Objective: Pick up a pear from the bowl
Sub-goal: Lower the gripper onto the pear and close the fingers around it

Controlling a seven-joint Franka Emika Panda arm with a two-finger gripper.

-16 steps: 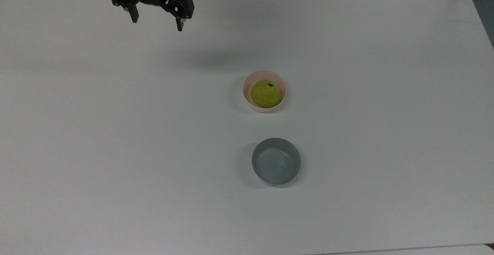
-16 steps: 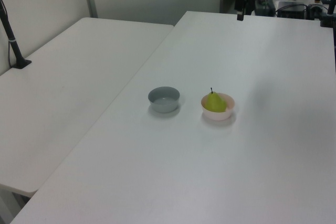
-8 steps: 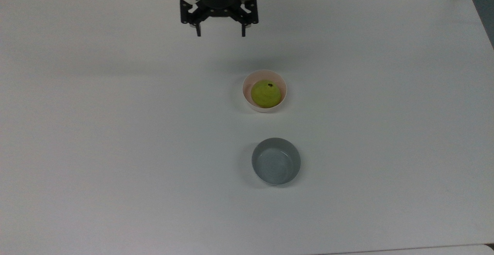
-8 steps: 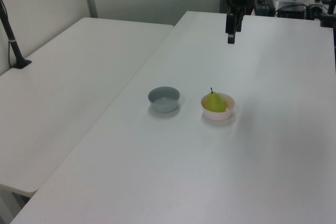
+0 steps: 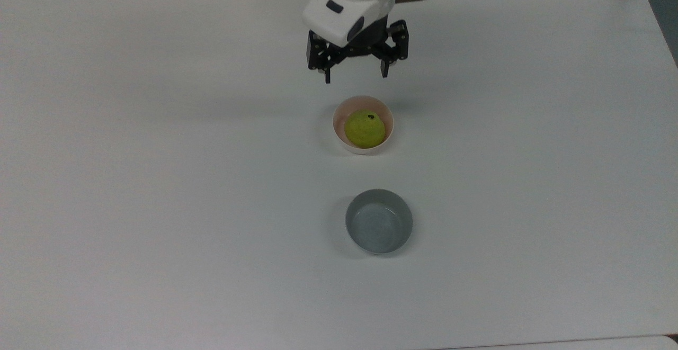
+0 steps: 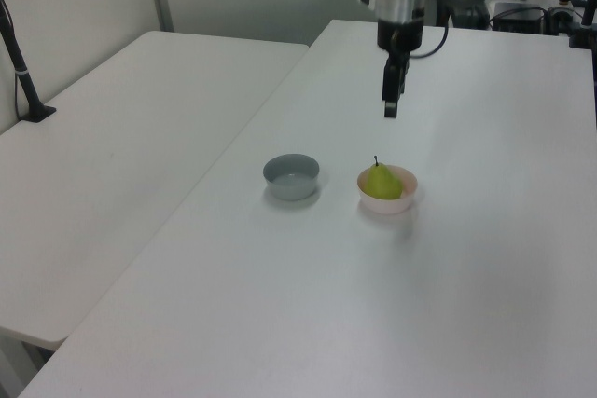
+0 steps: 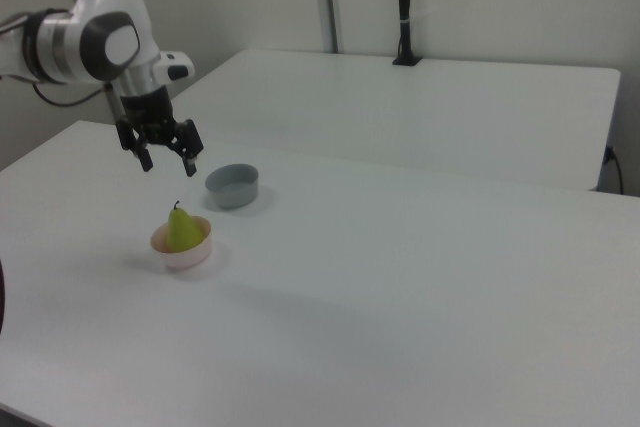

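A yellow-green pear (image 5: 364,128) (image 6: 381,182) (image 7: 182,230) with a dark stem stands upright in a small pale pink bowl (image 5: 339,133) (image 6: 403,203) (image 7: 184,258) near the middle of the white table. My gripper (image 5: 356,78) (image 6: 389,108) (image 7: 169,164) hangs open in the air above the table, just beyond the bowl toward the top view's upper edge. Its fingers point down with nothing between them. In the right view the gripper is up and to the left of the pear, clear of the stem.
An empty grey bowl (image 5: 378,221) (image 6: 291,177) (image 7: 233,186) stands a short way from the pink one, toward the top view's lower edge. A second white table (image 6: 121,128) adjoins this one. A black post (image 7: 404,7) stands at the far table's back.
The arm has swept from the top view's upper left toward the right and down, descending a little but staying high above the table, just beyond the pink bowl. The fingers stayed open. Pear and bowls have not moved.
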